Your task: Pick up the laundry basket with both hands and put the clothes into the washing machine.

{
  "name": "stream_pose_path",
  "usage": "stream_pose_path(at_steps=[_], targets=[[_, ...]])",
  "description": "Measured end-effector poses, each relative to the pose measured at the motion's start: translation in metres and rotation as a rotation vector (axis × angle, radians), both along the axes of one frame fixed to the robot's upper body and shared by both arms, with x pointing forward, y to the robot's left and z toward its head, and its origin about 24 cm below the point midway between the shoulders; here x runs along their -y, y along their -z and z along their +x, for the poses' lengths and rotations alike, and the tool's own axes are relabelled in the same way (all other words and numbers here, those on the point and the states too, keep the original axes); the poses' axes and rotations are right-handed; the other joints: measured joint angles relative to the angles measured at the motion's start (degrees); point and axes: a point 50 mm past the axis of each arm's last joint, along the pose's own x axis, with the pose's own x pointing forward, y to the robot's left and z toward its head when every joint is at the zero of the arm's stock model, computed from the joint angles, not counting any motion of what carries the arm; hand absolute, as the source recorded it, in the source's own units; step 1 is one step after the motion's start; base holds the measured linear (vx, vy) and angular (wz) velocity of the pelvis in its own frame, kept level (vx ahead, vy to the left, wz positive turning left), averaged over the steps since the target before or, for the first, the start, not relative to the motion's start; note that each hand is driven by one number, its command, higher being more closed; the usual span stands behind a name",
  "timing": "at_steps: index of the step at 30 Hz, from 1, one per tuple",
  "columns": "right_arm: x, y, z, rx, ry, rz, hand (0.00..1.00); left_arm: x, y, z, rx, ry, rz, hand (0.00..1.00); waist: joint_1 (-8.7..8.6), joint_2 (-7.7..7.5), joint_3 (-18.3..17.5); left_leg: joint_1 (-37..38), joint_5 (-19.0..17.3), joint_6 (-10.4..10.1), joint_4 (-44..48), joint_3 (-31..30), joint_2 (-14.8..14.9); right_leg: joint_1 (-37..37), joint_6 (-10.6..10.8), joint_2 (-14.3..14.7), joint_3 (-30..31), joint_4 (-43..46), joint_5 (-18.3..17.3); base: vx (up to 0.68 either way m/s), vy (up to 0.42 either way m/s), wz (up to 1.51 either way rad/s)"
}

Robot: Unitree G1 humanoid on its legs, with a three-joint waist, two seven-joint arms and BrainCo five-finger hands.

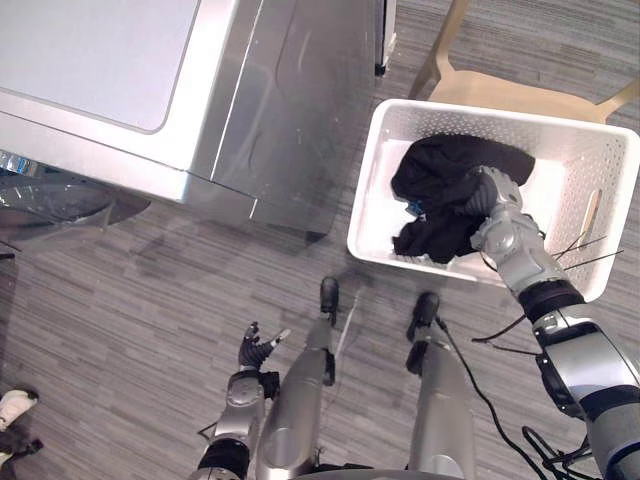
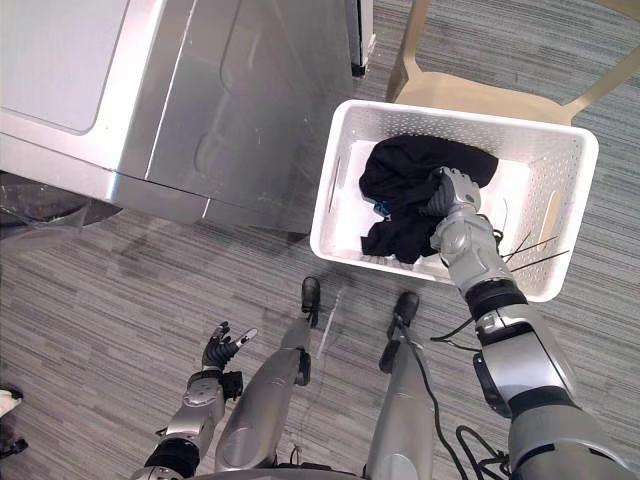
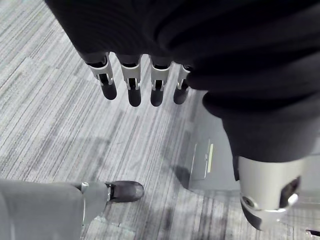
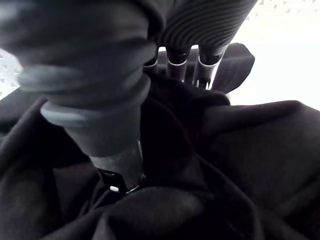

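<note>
The white basket (image 1: 592, 175) stands to the robot's right, on the seat of a wooden chair (image 1: 500, 92), with the dark clothes (image 1: 440, 170) heaped inside it. The right hand (image 1: 497, 205) reaches down into the heap, its fingers (image 4: 176, 61) curled into the cloth and the thumb pressed in opposite them, pinching a fold. The left hand (image 1: 256, 350) hangs low on the left over bare floor, fingers loose and straight, holding nothing. The washer (image 1: 100, 70) stands on the left, a short gap from the basket. By the look of it the job is barely begun: the basket is unlifted, only one hand is at work, and all the clothes have yet to reach the washer.
</note>
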Motion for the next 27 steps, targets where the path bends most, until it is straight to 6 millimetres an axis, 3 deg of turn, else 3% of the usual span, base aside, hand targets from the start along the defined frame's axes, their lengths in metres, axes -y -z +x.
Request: stream_pose_path(at_steps=[8,13,19,27], targets=[[-0.013,-0.007,-0.038,0.206,-0.079,0.423,1.00,-0.002,-0.001,-0.001,0.001,-0.006,-0.001,0.00,-0.58,-0.59,0.22,8.49,-1.06,-0.40,-0.84,0.32,0.56,8.66,0.58,0.82,0.13,-1.28,-1.48,0.00,-0.049,-0.04],[-0.030,0.014,-0.059,0.209,-0.118,0.637,1.00,-0.007,0.009,-0.018,-0.064,-0.010,0.009,0.00,-1.74,-2.54,-1.10,13.40,-1.70,-0.53,-1.88,0.70,1.36,13.84,1.03,2.33,0.43,-4.27,-1.86,0.02,-0.035,-0.14],[-0.045,0.051,-0.090,0.156,-0.134,0.950,1.00,-0.016,0.031,-0.054,-0.207,-0.011,0.027,0.00,-1.73,-4.86,-6.96,20.06,-4.28,-0.55,-1.90,1.48,2.15,22.85,1.51,4.78,1.07,-11.03,0.00,0.12,-0.010,-0.17],[-0.079,0.040,-0.115,0.188,-0.385,1.171,1.00,-0.023,0.043,-0.085,-0.297,-0.026,0.031,0.00,-1.77,-5.67,-12.81,26.71,-6.59,-0.30,-1.87,3.11,2.12,30.90,1.99,5.74,2.96,-17.17,2.02,0.11,0.021,-0.17]])
